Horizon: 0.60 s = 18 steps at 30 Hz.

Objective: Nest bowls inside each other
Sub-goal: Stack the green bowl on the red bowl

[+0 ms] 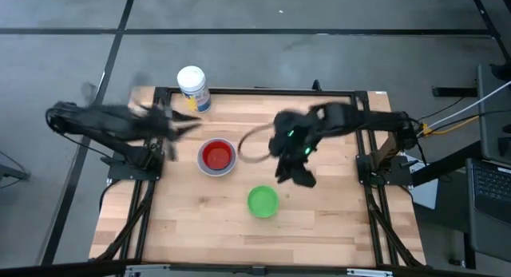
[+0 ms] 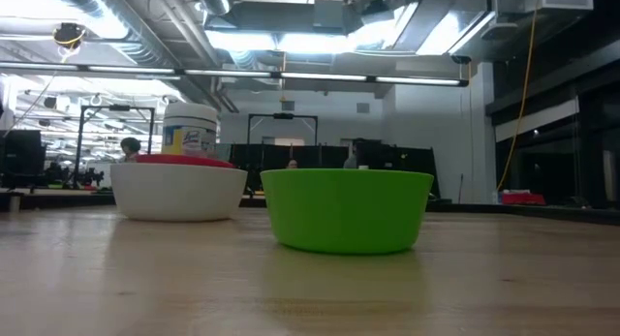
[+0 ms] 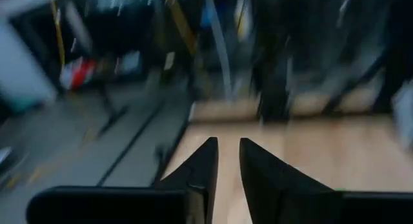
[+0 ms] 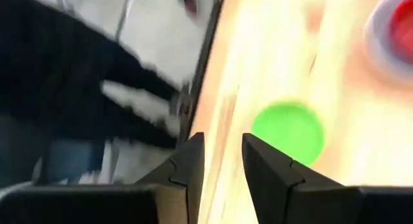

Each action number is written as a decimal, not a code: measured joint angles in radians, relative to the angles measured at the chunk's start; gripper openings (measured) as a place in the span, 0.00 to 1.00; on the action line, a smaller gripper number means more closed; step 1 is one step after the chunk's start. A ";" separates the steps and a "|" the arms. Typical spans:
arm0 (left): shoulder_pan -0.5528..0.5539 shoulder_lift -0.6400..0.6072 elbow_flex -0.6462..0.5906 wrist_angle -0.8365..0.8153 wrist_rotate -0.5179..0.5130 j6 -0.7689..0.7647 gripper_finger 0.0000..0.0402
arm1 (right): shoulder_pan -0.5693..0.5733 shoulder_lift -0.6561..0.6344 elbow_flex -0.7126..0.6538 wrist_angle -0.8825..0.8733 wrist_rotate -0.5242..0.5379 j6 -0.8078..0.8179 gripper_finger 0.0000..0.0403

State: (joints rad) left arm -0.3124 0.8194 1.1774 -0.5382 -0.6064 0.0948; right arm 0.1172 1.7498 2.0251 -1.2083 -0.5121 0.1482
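A red bowl sits nested in a white bowl left of the table's middle; the low view shows its red rim just above the white wall. A green bowl stands alone, nearer the front edge, on its base. My left gripper hovers to the left of the nested pair and a little farther back, fingers slightly apart and holding nothing. My right gripper hangs above the table just to the right of the green bowl, open and empty.
An upright white-lidded container with a blue-yellow label stands at the far edge, behind the nested bowls. Bare wooden tabletop lies to the left and in front of the green bowl. A black frame borders the table.
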 joint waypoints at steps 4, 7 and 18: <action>-0.045 -0.081 0.095 0.068 0.114 0.070 0.14 | 0.016 -0.002 -0.181 0.079 -0.051 0.005 0.28; -0.069 -0.069 0.127 0.047 0.168 0.073 0.15 | 0.018 0.000 -0.330 0.238 -0.080 0.051 0.31; -0.100 0.094 0.147 0.004 0.229 0.011 0.15 | -0.008 0.052 -0.632 0.587 0.004 0.158 0.41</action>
State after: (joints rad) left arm -0.4122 0.9133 1.3245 -0.5346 -0.3776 0.1056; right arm 0.1087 1.8022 1.3928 -0.6216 -0.5077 0.3066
